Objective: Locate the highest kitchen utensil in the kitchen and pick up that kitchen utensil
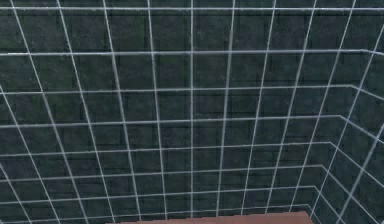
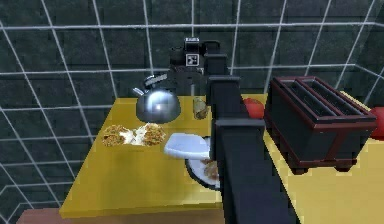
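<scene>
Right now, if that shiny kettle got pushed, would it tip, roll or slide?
The kettle looks like smooth polished metal, so probably stiff and slippery. Its broad base on the yellow counter suggests sliding rather than tipping or rolling. Its weight depends on unseen contents.

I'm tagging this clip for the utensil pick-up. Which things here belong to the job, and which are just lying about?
Job: gripper; metal kettle near the gripper, perhaps the utensil meant, though I cannot tell.
Lying about: toaster; white bowl; crumbly yellow heap; red round thing; yellow counter.
</scene>
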